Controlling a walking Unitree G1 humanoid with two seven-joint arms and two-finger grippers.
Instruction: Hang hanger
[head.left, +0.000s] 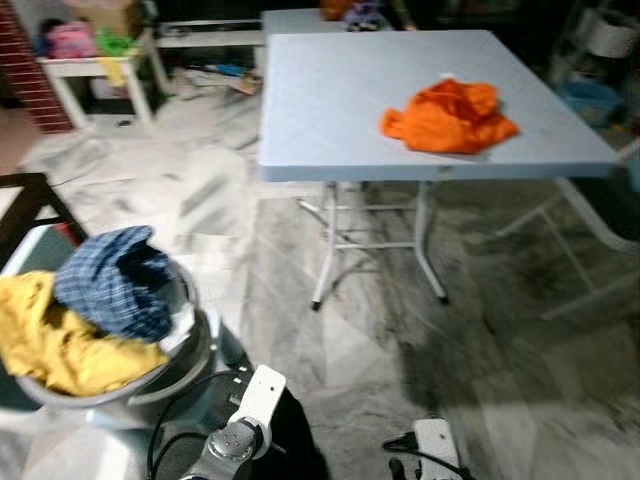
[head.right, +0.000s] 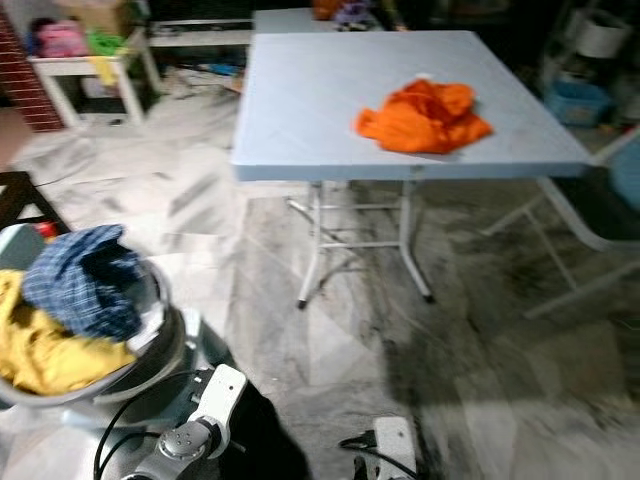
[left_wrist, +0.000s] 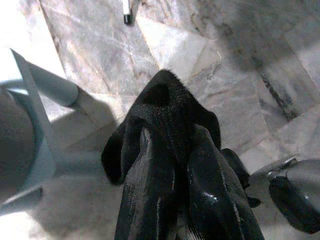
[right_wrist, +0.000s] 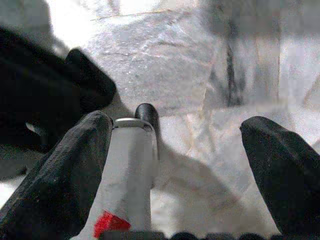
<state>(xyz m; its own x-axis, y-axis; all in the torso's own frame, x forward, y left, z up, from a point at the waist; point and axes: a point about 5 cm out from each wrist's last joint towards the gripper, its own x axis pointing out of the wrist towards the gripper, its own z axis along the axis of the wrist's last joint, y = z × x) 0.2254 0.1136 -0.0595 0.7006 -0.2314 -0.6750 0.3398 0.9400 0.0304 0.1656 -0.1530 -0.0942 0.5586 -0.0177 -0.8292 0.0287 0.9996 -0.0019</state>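
Robot stands short of the table (head.left: 330, 110), both arms low over the marble floor (head.left: 350, 330).

No hanger can be made out. An orange garment (head.left: 448, 117) lies near the table's right edge. The left gripper (left_wrist: 172, 150) has its 2 fingers pressed together, wrapped in black cloth (left_wrist: 160, 107); the right gripper (right_wrist: 175, 165) is spread wide, holding nothing. Risk: the dangling cloth could snag the laundry basket (head.left: 180, 385) beside it when the arm lifts.

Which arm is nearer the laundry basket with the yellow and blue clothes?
Left. The left arm hangs right beside the laundry basket, at its near rim. The right arm hangs farther off, across bare floor on the robot's right.
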